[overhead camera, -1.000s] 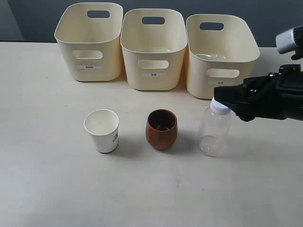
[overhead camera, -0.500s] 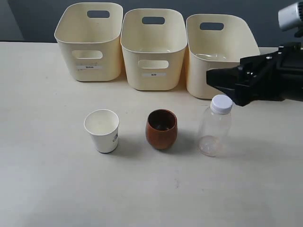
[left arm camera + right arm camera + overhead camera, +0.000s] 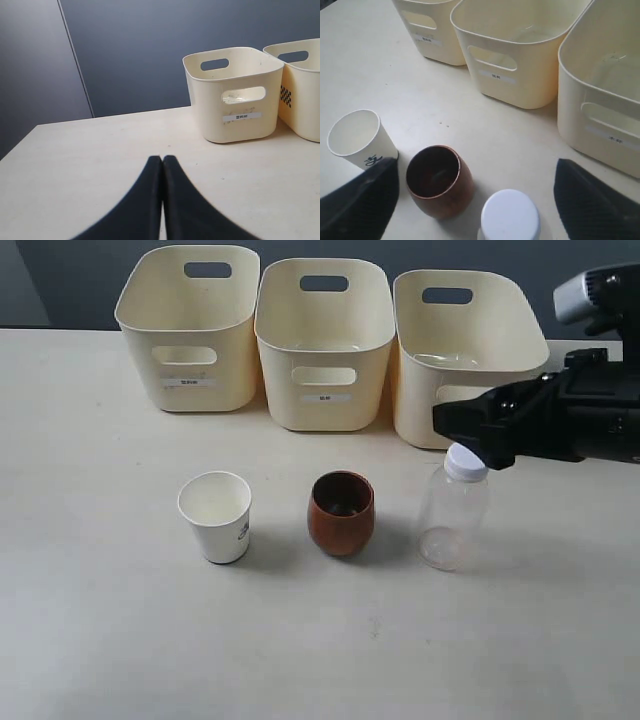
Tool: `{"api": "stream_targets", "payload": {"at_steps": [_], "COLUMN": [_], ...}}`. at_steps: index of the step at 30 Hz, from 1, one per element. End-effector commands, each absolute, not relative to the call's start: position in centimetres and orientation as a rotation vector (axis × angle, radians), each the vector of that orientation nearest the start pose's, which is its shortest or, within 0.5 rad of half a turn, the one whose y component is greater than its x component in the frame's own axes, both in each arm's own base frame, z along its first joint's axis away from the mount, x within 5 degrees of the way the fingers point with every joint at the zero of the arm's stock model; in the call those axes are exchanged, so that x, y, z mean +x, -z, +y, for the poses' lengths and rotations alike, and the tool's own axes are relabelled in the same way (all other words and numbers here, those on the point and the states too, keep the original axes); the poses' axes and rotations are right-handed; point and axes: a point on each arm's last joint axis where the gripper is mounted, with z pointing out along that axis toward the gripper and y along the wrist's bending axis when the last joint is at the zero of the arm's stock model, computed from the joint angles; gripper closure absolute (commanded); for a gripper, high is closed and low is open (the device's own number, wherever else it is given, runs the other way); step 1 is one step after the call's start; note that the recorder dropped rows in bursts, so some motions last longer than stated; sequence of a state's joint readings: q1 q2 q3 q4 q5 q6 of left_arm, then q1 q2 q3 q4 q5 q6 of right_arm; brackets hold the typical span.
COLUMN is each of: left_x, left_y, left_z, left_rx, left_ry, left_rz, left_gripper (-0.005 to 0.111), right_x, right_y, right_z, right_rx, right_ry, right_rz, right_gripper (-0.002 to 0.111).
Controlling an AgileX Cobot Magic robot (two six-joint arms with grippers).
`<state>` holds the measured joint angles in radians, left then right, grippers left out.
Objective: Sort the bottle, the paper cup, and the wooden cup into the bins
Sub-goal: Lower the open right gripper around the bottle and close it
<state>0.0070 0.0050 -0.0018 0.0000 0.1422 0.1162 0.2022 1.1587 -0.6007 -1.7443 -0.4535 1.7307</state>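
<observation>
The clear bottle (image 3: 452, 515) with its white cap (image 3: 510, 215) stands upright on the table, right of the wooden cup (image 3: 341, 512) and the white paper cup (image 3: 216, 515). Three cream bins (image 3: 187, 380) (image 3: 323, 405) (image 3: 465, 425) stand in a row behind them. My right gripper (image 3: 450, 430) hovers open just above and behind the bottle's cap, touching nothing. In the right wrist view, its fingers (image 3: 370, 195) spread wide, and the cap lies between them, nearer the other finger. My left gripper (image 3: 162, 160) is shut and empty over bare table; the exterior view does not show it.
In the right wrist view the wooden cup (image 3: 438, 180) stands close beside the cap and the paper cup (image 3: 356, 137) is beyond it. The left wrist view shows one bin (image 3: 235, 105) and part of a second (image 3: 305, 100) ahead. A dark wall stands behind the table.
My right gripper rose from cap height, then dropped a little and shifted left above the bottle's cap. The bottle and both cups have stayed put.
</observation>
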Motion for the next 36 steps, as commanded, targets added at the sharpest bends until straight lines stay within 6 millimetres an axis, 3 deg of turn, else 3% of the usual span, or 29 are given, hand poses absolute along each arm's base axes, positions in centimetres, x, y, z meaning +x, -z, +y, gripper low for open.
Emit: {"api": "stream_targets", "payload": {"at_steps": [1,4,13,26,36], "left_x": [5.6,5.6,5.6,5.6,5.6], "left_y": [-20.1,-20.1,-20.1,-20.1,-20.1], "left_z": [0.0,0.0,0.0,0.0,0.0], "left_rx": [0.087,0.087,0.087,0.087,0.087], "left_ry": [-0.094,-0.094,-0.094,-0.094,-0.094], "left_rz": [1.617,1.617,1.617,1.617,1.617], "left_gripper": [0.107,0.107,0.107,0.107,0.107], "right_x": [21.2,21.0,20.4,20.7,20.9], "right_y": [-25.3,-24.4,-24.2,-23.4,-22.6], "right_z": [8.2,7.8,8.3,8.0,9.5], "right_rx": [-0.491,-0.466,-0.512,-0.485,-0.547], "right_ry": [-0.559,-0.524,-0.604,-0.566,-0.462], "right_rz": [2.081,2.109,2.116,2.149,2.157], "right_gripper": [0.029,0.029,0.029,0.029,0.029]}}
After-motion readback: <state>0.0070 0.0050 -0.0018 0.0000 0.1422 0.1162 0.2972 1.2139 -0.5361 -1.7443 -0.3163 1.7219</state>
